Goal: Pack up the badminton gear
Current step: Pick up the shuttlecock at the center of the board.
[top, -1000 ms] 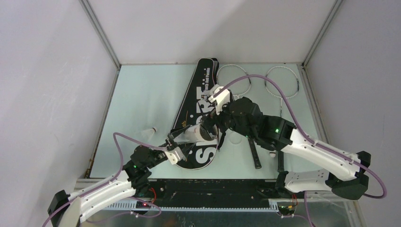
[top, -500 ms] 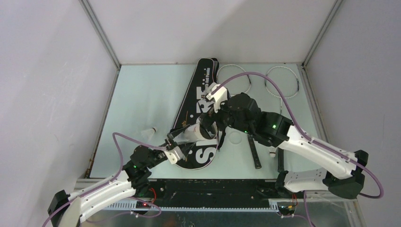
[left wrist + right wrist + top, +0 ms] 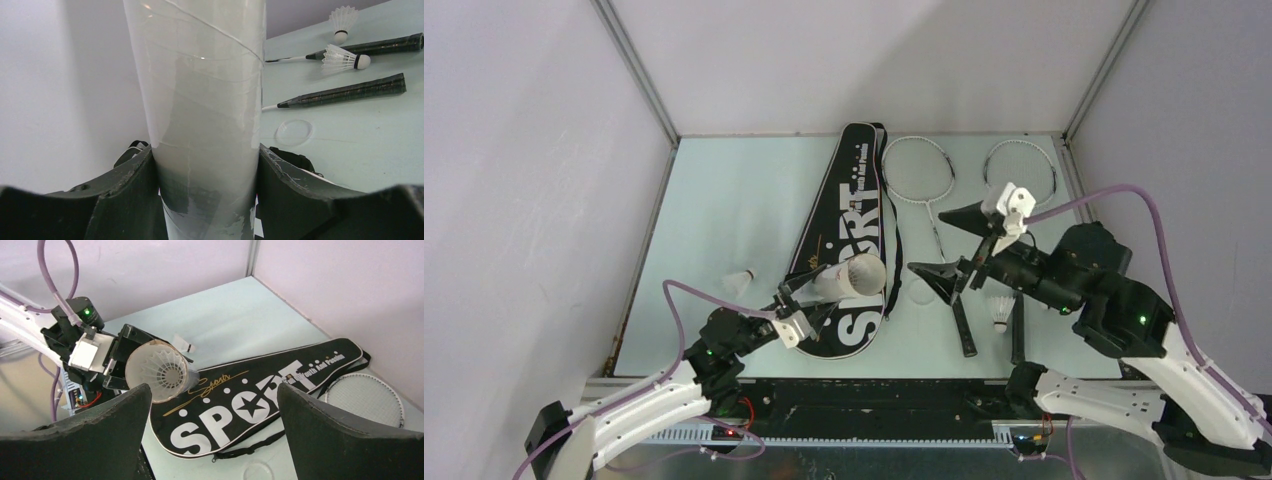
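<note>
My left gripper (image 3: 796, 305) is shut on the long white tube (image 3: 844, 280), holding it tilted over the black "SPORT" bag (image 3: 849, 215). The right wrist view shows a shuttlecock (image 3: 165, 371) inside the tube's open mouth. My right gripper (image 3: 951, 246) is open and empty, raised right of the tube, above the racket shafts. Two silver rackets (image 3: 917, 170) (image 3: 1021, 172) lie at the back right, with their black handles (image 3: 964, 325) toward me. One shuttlecock (image 3: 742, 281) lies left of the bag and another (image 3: 1001, 312) lies between the handles. The left wrist view shows two shuttlecocks (image 3: 345, 57) (image 3: 344, 20) by the handles.
A clear round lid (image 3: 921, 291) lies on the table between the bag and the nearer racket handle. The bag's black strap (image 3: 894, 265) trails along its right edge. Grey walls close in the table on the left, back and right.
My right gripper has pulled back to the right, away from the tube's mouth, and is now open. The left gripper and the tube have stayed put.
</note>
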Robot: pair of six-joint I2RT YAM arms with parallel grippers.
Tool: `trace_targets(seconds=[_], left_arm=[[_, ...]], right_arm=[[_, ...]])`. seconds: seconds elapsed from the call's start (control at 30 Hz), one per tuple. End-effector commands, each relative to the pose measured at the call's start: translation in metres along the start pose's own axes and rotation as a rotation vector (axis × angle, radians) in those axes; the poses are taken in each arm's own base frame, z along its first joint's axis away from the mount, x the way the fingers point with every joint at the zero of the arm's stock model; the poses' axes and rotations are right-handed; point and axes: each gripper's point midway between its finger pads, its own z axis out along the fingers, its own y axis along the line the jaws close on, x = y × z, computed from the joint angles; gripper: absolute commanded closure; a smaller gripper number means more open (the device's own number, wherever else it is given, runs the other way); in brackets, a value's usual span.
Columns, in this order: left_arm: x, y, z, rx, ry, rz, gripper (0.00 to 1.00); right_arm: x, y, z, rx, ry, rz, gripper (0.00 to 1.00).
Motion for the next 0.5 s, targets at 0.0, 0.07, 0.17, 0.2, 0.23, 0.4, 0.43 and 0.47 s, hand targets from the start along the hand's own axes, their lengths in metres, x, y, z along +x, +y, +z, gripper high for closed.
trace_targets(seconds=[0.0,0.07,0.17,0.2,0.23,0.4,0.43,0.47], left_arm=[[0.011,-0.002,-0.002,-0.002,0.043,-0.03,0.48],[0.009,-0.002,-0.002,-0.003,0.038,-0.029,0.48],[0.007,-0.003,-0.004,-0.001,0.029,-0.031,0.48],[0.006,-0.002,-0.004,-0.004,0.023,-0.03,0.48],[0.006,-0.002,-0.005,-0.004,0.023,-0.03,0.48],[0.006,0.0,-0.006,-0.012,0.026,-0.028,0.48],[0.006,-0.001,-0.006,-0.01,0.025,-0.028,0.49],[0.006,-0.001,-0.006,-0.006,0.024,-0.029,0.48]], right_arm=[[0.006,-0.014,-0.003,0.074,-0.006,0.022,0.01],[0.016,-0.046,-0.008,0.269,0.019,0.103,0.01],[0.053,-0.115,-0.037,0.692,0.159,0.244,0.01],[0.069,-0.144,-0.047,0.864,0.198,0.327,0.01],[0.076,-0.153,-0.054,0.928,0.232,0.367,0.01],[0.179,-0.19,-0.104,1.305,0.611,0.594,0.01],[0.196,-0.188,-0.116,1.352,0.691,0.592,0.01],[0.214,-0.192,-0.126,1.411,0.764,0.585,0.02]])
